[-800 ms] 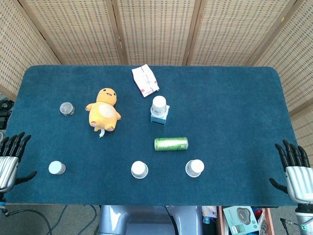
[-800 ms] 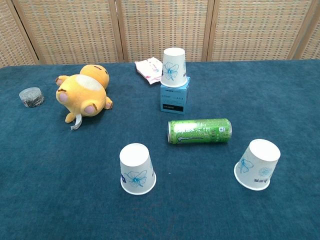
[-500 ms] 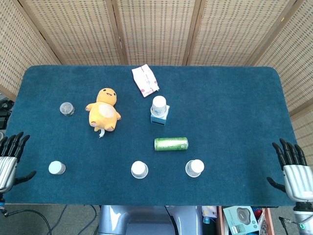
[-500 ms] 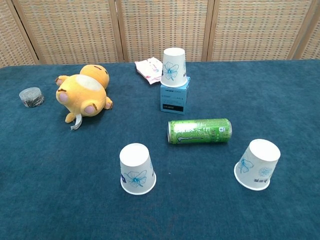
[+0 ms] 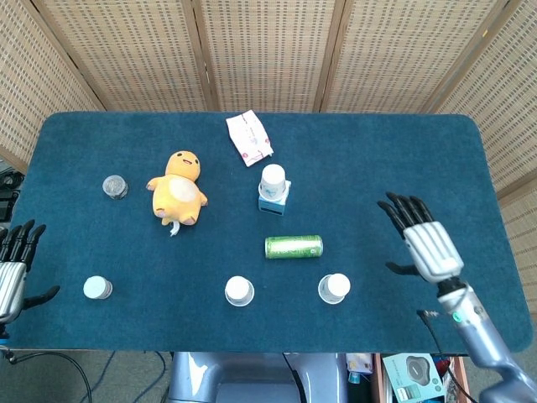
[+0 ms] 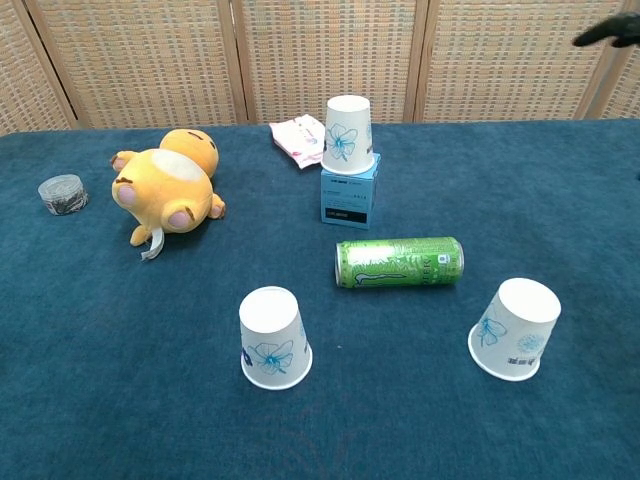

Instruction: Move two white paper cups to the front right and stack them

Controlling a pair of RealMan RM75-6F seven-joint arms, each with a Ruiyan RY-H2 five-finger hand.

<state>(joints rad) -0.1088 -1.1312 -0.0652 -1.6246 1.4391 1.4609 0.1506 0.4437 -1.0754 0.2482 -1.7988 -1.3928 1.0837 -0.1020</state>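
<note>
- Since the earlier head view, the right hand (image 5: 426, 242) has swung in from the table's right edge to hover over the dark blue cloth table (image 5: 419, 159), fingers spread and holding nothing; the left hand (image 5: 13, 267) has barely shifted at the left edge, fingers likewise apart and empty.
- Head view: an upside-down white paper cup (image 5: 334, 288) stands nearest the right hand, just left of and below it; a second upside-down white paper cup (image 5: 239, 290) sits further left, and a third small white cup (image 5: 97, 288) is just right of the left hand.
- Left of the right hand lies a green drink can (image 5: 294, 246) on its side.
- Chest view: only dark fingertips (image 6: 608, 31) show at the top right corner.
- Both floral-printed cups (image 6: 515, 328) (image 6: 273, 337) stand apart near the front; another cup (image 6: 348, 135) tops a small blue box (image 6: 349, 195).
- A yellow plush toy (image 6: 167, 192) lies at left.
</note>
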